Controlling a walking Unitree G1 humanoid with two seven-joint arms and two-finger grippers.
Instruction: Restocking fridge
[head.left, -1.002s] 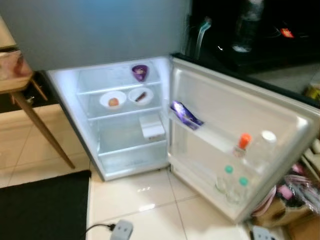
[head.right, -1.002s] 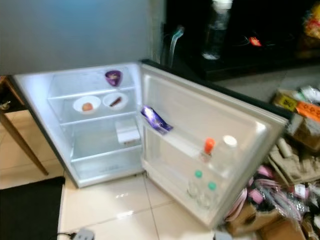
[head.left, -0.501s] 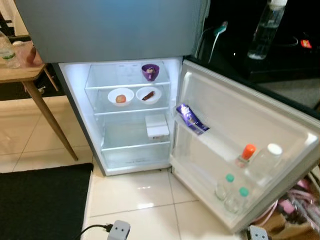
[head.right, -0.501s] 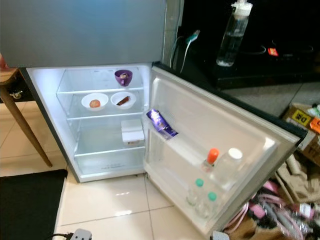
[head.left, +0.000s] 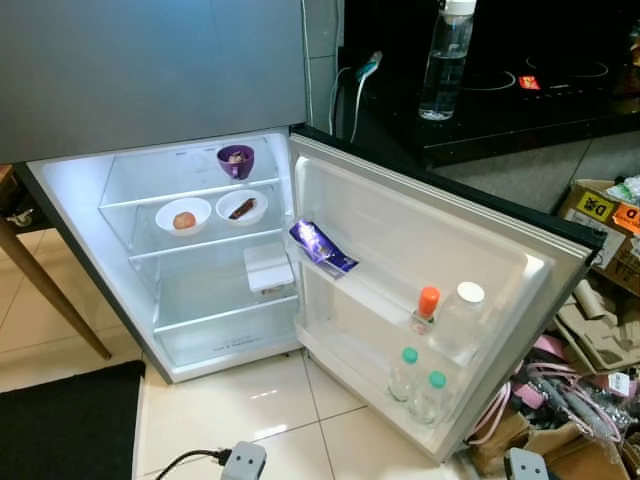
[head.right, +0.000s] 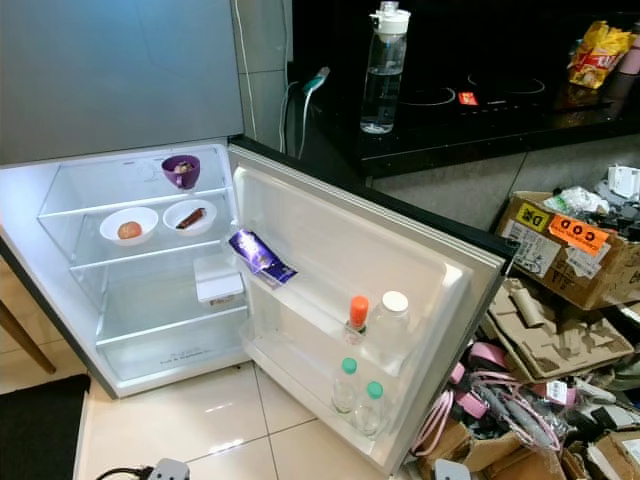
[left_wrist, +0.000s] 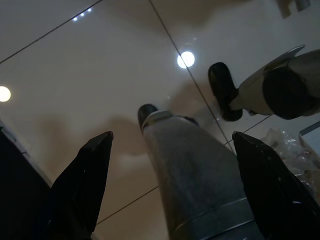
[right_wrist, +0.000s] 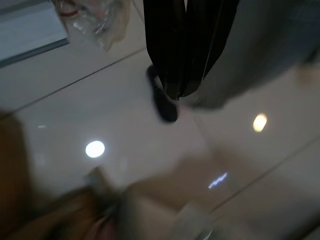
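Cardboard boxes (head.right: 565, 250) and pink cables (head.right: 500, 400) crowd beside my open white fridge door (head.right: 340, 290); left pincer (left_wrist: 172, 150) apart, right pincer (right_wrist: 185, 92) together over glossy floor tiles (right_wrist: 125, 130).

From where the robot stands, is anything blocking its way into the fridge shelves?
Nothing visible does. The fridge door is swung wide open, and the tiled floor before the lit shelves is bare.

Fridge (head.left: 130, 330) open, lit. Top shelf (head.left: 150, 195): purple cup (head.left: 236, 160). Next shelf: two white bowls (head.left: 184, 214), side by side. Lower shelf: white box (head.left: 269, 268). Door rack (head.left: 375, 295): purple packet (head.left: 320, 246), orange-capped bottle (head.left: 426, 308), white-capped jar (head.left: 462, 312). Bottom rack: two green-capped bottles (head.left: 404, 372).
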